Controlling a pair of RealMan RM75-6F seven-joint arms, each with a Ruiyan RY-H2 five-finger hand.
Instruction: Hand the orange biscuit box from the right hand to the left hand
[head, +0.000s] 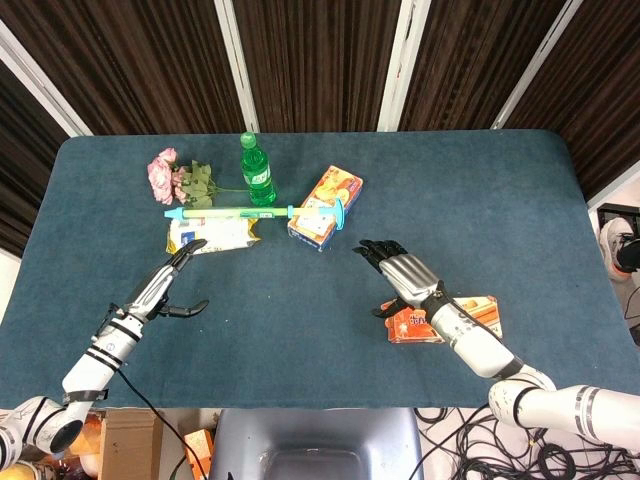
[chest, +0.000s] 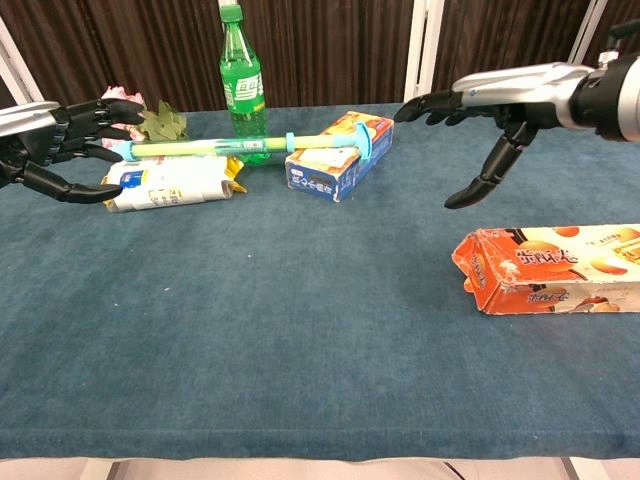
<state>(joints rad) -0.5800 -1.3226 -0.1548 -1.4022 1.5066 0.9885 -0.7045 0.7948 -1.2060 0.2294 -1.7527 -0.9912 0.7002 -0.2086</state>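
The orange biscuit box (head: 412, 326) (chest: 552, 270) lies flat on the blue table at the right, near the front edge. My right hand (head: 400, 270) (chest: 492, 112) hovers open above its left end, fingers stretched forward and thumb hanging down, not touching it. In the head view the right forearm hides the middle of the box. My left hand (head: 165, 290) (chest: 58, 140) floats open over the left side of the table, empty and far from the box.
At the back of the table stand a green bottle (head: 258, 170) (chest: 243, 85), pink flowers (head: 175, 178), a white packet (head: 215, 235) (chest: 170, 183) and an orange-and-blue box (head: 325, 205) (chest: 340, 158). A long green-and-cyan stick (head: 250, 211) lies across the packet and box.
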